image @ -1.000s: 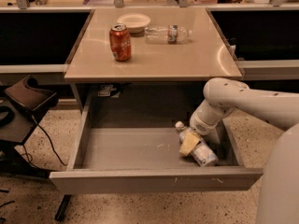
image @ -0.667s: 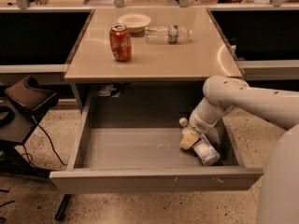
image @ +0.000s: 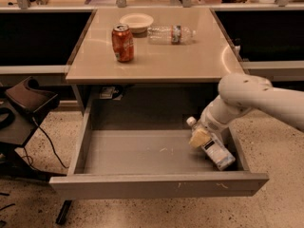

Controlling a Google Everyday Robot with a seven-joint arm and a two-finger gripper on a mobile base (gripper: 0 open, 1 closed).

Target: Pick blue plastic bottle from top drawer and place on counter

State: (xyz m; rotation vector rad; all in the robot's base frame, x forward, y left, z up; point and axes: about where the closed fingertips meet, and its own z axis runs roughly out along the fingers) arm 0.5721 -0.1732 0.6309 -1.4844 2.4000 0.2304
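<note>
The top drawer [image: 156, 184] is pulled open below the counter [image: 190, 58]. The blue plastic bottle [image: 219, 153] lies tilted in the drawer's right end, with its white cap up and to the left. My gripper [image: 200, 137] reaches down from the right into the drawer. It is closed around the bottle just below the neck. The pale fingers [image: 199, 137] cover part of the bottle. The arm hides the drawer's back right corner.
On the counter stand a red soda can [image: 123, 42] and a white bowl [image: 137, 22], and a clear bottle [image: 170, 34] with a red-blue band lies there. A dark chair with cables [image: 28, 103] stands left of the drawer. Dark side surfaces flank the counter.
The gripper and the bottle have shifted a little to the right. The bottle's cap end has risen slightly.
</note>
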